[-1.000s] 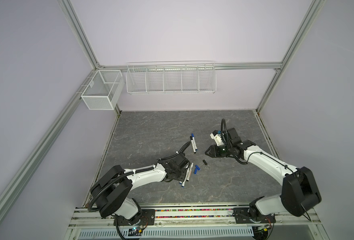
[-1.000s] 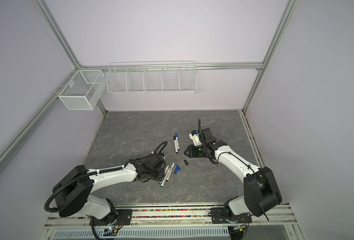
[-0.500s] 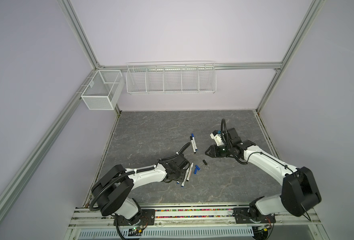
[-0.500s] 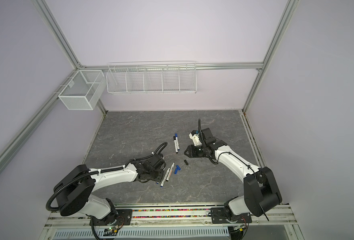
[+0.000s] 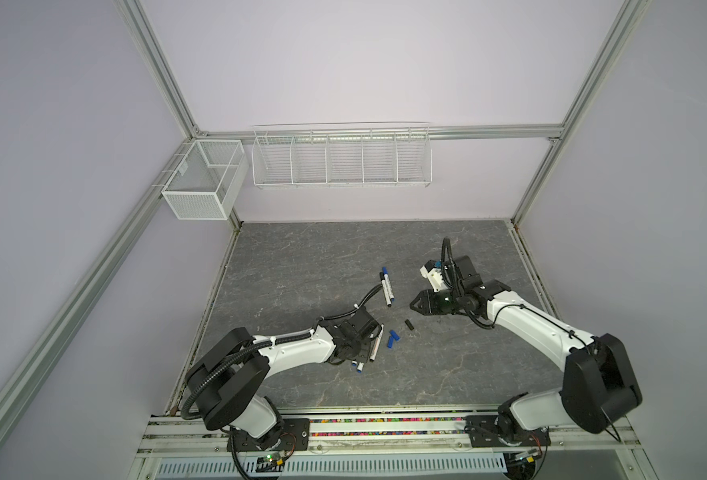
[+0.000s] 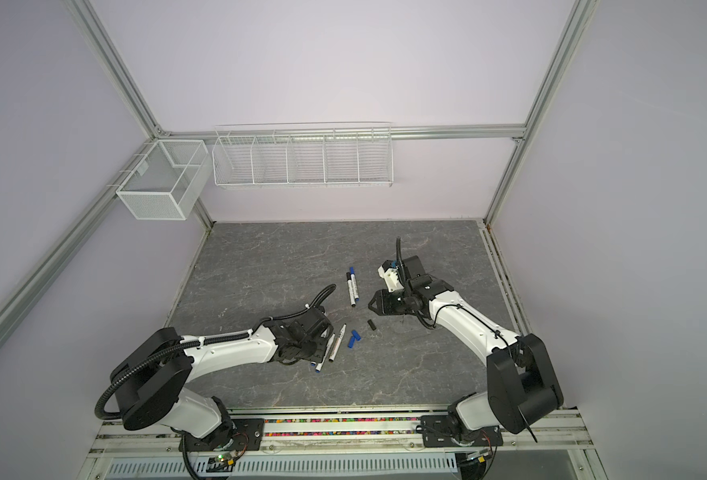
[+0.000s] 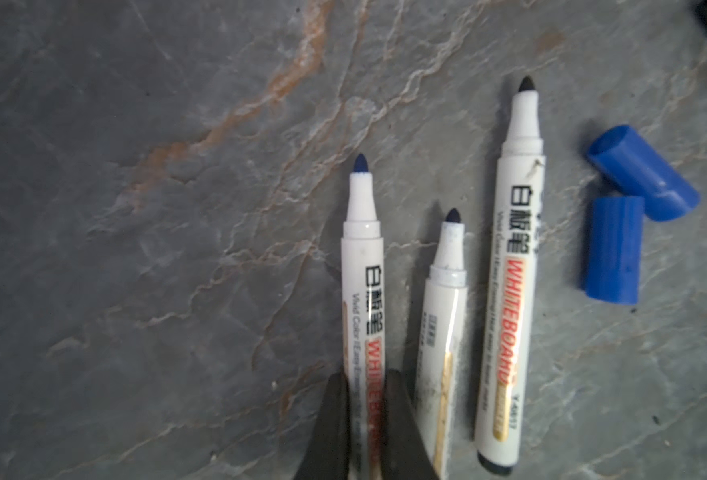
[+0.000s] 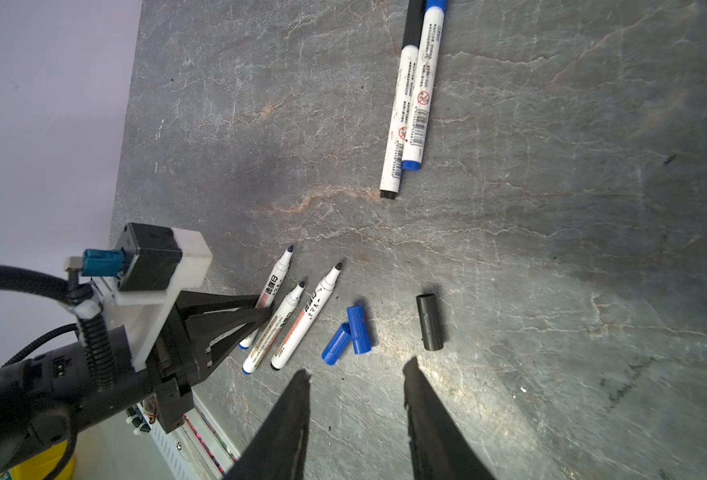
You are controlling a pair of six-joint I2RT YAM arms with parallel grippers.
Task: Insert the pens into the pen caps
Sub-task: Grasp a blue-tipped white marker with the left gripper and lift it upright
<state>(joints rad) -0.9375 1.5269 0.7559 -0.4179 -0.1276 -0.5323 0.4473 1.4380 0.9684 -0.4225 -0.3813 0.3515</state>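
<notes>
Three uncapped white pens lie side by side on the grey table. My left gripper (image 7: 366, 382) is shut on the barrel of the blue-tipped pen (image 7: 362, 257) at the outer side of the row. Beside it lie a second blue-tipped pen (image 7: 443, 324) and a black-tipped pen (image 7: 509, 270). Two blue pen caps (image 7: 611, 249) (image 7: 642, 170) touch each other just past the black-tipped pen. A black pen cap (image 8: 429, 322) lies a little farther on. My right gripper (image 8: 358, 365) hovers open and holds nothing, above the table near the caps, as both top views show (image 5: 413, 307).
Two capped pens (image 8: 410, 104), one black-capped and one blue-capped, lie together toward the table's middle (image 5: 387, 291). A wire shelf (image 5: 341, 158) hangs on the back frame and a mesh box (image 5: 202, 183) on the left frame. A rail (image 5: 343, 424) runs along the front edge.
My left gripper has closed on the outer blue-tipped pen and its arm has shifted slightly. The right arm has not moved.
</notes>
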